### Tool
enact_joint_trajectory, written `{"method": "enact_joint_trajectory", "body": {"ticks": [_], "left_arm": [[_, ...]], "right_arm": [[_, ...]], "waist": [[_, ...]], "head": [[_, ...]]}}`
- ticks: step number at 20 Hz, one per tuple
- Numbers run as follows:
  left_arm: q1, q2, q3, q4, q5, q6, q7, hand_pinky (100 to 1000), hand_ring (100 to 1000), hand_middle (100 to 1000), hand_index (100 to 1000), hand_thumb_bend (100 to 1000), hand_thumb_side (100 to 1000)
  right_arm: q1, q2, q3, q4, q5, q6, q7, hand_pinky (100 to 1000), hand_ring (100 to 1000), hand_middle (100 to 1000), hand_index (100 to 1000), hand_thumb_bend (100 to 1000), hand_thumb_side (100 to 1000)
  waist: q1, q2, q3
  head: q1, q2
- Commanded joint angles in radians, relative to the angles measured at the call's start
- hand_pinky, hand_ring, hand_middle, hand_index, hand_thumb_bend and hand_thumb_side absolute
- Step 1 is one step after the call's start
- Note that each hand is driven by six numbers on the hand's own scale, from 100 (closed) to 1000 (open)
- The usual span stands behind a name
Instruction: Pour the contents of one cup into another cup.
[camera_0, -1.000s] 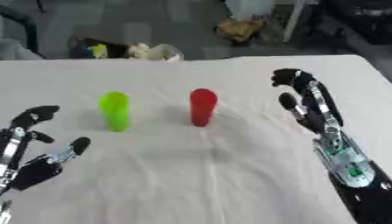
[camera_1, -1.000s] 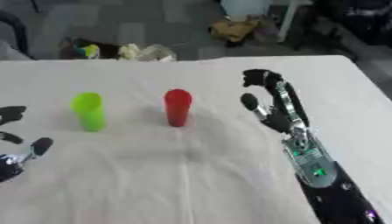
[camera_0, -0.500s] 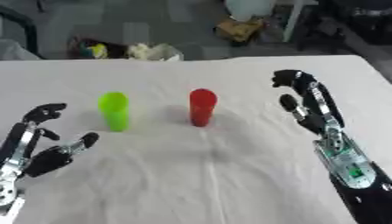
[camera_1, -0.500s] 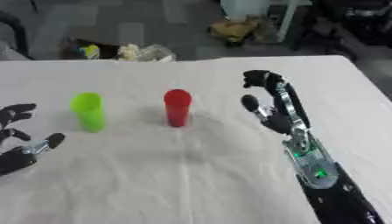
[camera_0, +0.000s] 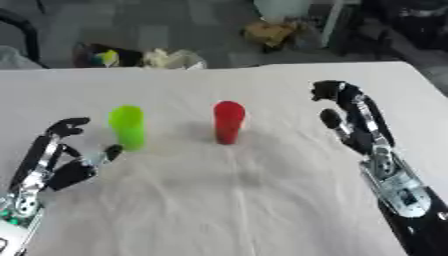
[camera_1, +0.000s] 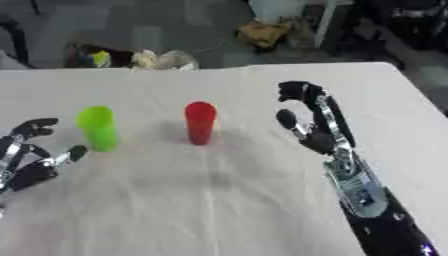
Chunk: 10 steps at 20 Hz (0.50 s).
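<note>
A green cup (camera_0: 128, 127) stands upright on the white tablecloth, left of centre. An upright red cup (camera_0: 228, 121) stands to its right, a short gap between them. My left hand (camera_0: 59, 164) is open just left of the green cup, thumb pointing toward it, not touching. My right hand (camera_0: 353, 123) hovers open to the right of the red cup, fingers curved at the tips, holding nothing. What is inside the cups cannot be seen.
The white tablecloth (camera_0: 236, 205) covers the table, with bare cloth in front of the cups. Beyond the far edge lie bags and clutter (camera_0: 149, 57) on the floor, plus furniture legs (camera_0: 331, 22).
My left hand has moved up and to the right, closer to the green cup. My right hand and both cups stay where they were.
</note>
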<state>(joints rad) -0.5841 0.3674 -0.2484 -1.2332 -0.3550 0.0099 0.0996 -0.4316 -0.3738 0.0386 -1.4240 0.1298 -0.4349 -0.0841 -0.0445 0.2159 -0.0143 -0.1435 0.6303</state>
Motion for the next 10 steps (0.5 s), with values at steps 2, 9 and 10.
{"method": "enact_joint_trajectory", "body": {"ticks": [2, 9, 10], "left_arm": [[-0.043, 0.009, -0.001, 0.033, -0.008, -0.029, 0.021, 561, 843, 823, 871, 707, 600], [-0.087, 0.011, -0.006, 0.072, -0.006, -0.042, 0.059, 558, 843, 823, 868, 713, 591], [-0.093, 0.011, -0.008, 0.075, -0.006, -0.045, 0.059, 558, 843, 823, 868, 689, 585]], "right_arm": [[-0.017, -0.013, 0.000, -0.020, -0.008, -0.001, 0.005, 779, 738, 535, 749, 762, 812], [-0.022, -0.009, 0.004, -0.021, -0.009, -0.002, 0.010, 778, 739, 534, 749, 762, 811], [-0.023, -0.008, 0.004, -0.021, -0.009, -0.003, 0.011, 778, 739, 534, 749, 762, 811]], "waist": [[0.002, -0.010, -0.007], [-0.001, 0.000, -0.027], [-0.002, 0.002, -0.029]], "head": [[0.005, -0.012], [0.011, -0.018], [0.012, -0.019]]}}
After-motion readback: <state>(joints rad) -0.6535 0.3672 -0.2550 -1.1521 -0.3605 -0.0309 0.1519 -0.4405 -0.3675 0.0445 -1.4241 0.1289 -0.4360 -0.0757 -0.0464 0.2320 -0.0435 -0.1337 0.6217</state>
